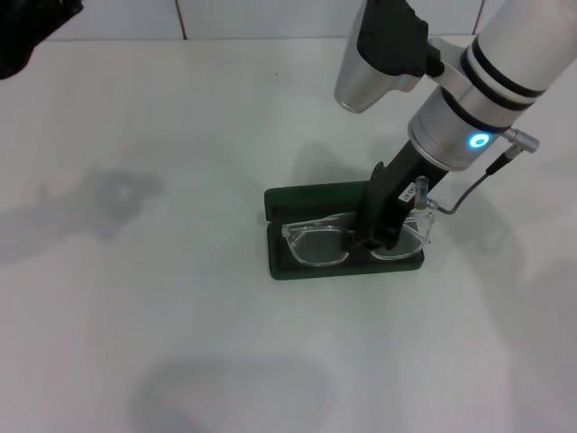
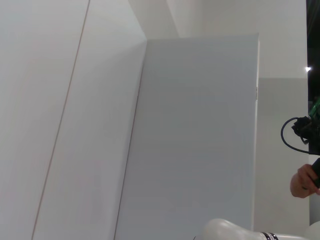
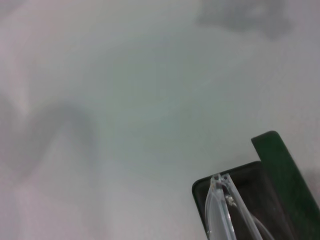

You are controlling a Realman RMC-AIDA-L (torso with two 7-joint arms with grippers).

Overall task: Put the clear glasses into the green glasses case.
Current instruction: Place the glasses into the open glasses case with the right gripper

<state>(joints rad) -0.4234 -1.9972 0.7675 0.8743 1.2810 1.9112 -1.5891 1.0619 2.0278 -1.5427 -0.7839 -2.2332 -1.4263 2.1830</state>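
At about ten o'clock in the head view, the left gripper [image 1: 27,36] shows only as a dark shape at the far corner of the table [image 1: 135,298], well apart from the work. I cannot tell how its jaws stand, and its wrist view looks out at wall panels, not at the table.

Moving right, the green glasses case [image 1: 311,194] lies open near the middle of the table, its long axis running nine to three o'clock. The lid stands up along the twelve o'clock side and the tray lies at six. The clear glasses [image 1: 315,245] are held above the tray, lenses side by side along the same nine-to-three line, so their long axis matches the case's. The right wrist view shows one clear temple end held above the dark lining, close to a rounded corner of the tray.

Further right, the right gripper [image 1: 379,236] comes down from about one o'clock and sits over the bridge, between the two lenses. Its jaws appear closed on the frame there, though the fingertips are partly hidden by the gripper body.

The right arm is by far the nearer one. As I judge it, the glasses are not yet seated, so the coming move is to lower them into the tray and let go.
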